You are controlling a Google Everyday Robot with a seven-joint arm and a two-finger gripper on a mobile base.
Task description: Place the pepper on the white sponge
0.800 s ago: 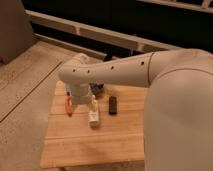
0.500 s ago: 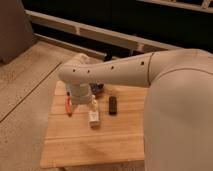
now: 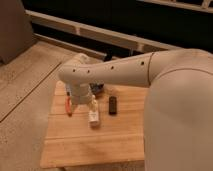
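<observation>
Wooden table (image 3: 100, 145), pepper (image 3: 68, 107) not yet on the white sponge (image 3: 93, 116)
Pepper lies on the boards just left of the gripper (image 3: 79, 101), which hangs high between it and the sponge; whether the gripper is clenched I cannot tell, and both pick-up and placing look left to do

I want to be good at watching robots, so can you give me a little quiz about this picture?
1. True or false: the pepper already lies on the white sponge.
2. Which thing lies just right of the sponge in the picture? A) a black block B) a banana C) a spoon
3. Fill the gap: the gripper hangs over the wooden table, between the pepper and the ____.

Key: 1 false, the pepper lies on the table, apart from the sponge; 2 A; 3 sponge.
</observation>
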